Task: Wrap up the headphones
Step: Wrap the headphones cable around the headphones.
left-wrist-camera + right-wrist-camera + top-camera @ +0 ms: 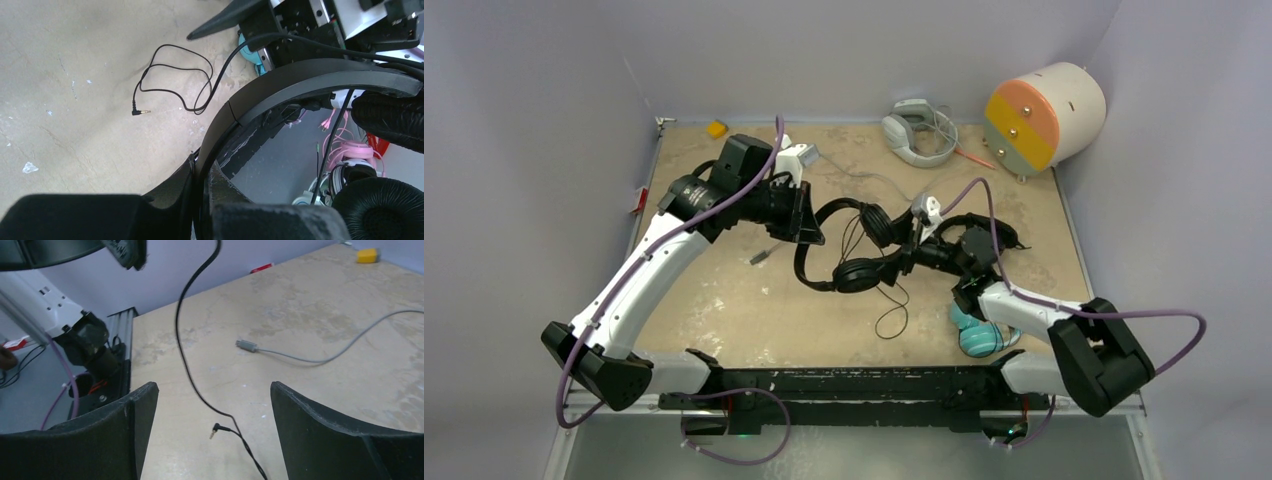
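A black pair of headphones (856,272) is held up over the middle of the table. My left gripper (810,232) is shut on its band (220,135), pinched between the jaws (205,162). Its thin black cord (175,75) drops in loops to the table and ends in a plug (141,112). My right gripper (906,257) is by the ear cups, open (214,390). The cord (182,340) runs between its fingers without touching them, and the plug (217,429) lies on the table below. A teal pair (979,335) lies under the right arm.
A grey-white headset (919,130) and a cream and orange cylinder (1044,115) stand at the back right. A grey cable with a plug (246,345) crosses the table's left half. A small yellow block (716,128) sits at the back left. Walls close in on three sides.
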You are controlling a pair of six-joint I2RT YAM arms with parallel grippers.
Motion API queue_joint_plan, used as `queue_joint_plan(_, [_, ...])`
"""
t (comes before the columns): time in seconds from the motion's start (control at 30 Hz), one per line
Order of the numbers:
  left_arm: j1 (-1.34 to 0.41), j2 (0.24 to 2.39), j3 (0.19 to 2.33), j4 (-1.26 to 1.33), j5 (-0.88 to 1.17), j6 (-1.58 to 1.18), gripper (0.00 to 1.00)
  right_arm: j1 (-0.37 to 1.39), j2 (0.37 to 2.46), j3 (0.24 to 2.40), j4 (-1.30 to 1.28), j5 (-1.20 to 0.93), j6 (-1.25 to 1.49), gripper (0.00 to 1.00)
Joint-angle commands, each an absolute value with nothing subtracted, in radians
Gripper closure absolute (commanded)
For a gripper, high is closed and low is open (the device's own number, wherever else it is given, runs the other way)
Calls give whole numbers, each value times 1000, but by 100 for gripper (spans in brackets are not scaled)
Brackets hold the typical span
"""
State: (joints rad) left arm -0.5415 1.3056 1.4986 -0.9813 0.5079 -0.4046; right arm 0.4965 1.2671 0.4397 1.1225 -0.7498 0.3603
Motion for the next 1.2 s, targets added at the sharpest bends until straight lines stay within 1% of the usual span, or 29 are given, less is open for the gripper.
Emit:
queue_joint_plan(0.0, [-534,1306,1560,-986,514,-412,100,559,1313,489,1217,-777,358,14])
queue_joint_plan(0.1, [-535,1300,1560,-993,509,-414,100,596,1361,522,1234,-747,347,12])
queue_joint_plan(0.17, [-535,1298,1560,-998,506,-414,100,614,1404,553,1260,-745,351,14])
queue_joint_plan(0.23, [-535,1296,1561,-1003,501,-413,100,634,1448,588,1283,-742,367,18])
queue_joint_plan(0.3, [-535,1295,1563,-1006,497,-413,100,649,1498,641,1282,-742,390,26])
queue_joint_plan(0.37, [-535,1295,1563,-1008,493,-413,100,657,1546,678,1268,-732,413,35])
queue_joint_plan(0.4, [-535,1295,1565,-1009,488,-413,100,657,1568,678,1295,-713,432,40])
queue_joint_plan(0.47, [-535,1293,1565,-1018,464,-414,100,654,1604,652,1376,-699,514,52])
queue_joint_plan(0.53, [-535,1288,1562,-1031,420,-414,100,636,1608,623,1426,-668,551,70])
queue_joint_plan(0.6, [-535,1276,1555,-1033,379,-412,100,612,1595,598,1410,-635,566,95])
queue_joint_plan(0.63, [-535,1267,1552,-1029,367,-411,100,599,1586,583,1395,-613,570,100])
queue_joint_plan(0.73, [-535,1238,1540,-1014,347,-419,100,559,1566,524,1395,-575,594,100])
queue_joint_plan(0.87, [-534,1229,1552,-1000,334,-437,100,548,1557,496,1335,-589,568,100])
queue_joint_plan(1.0, [-527,1234,1569,-986,282,-444,100,548,1550,425,1361,-603,581,100])
queue_joint_plan(1.17, [-496,1244,1578,-951,252,-484,100,600,1544,375,1365,-650,598,100])
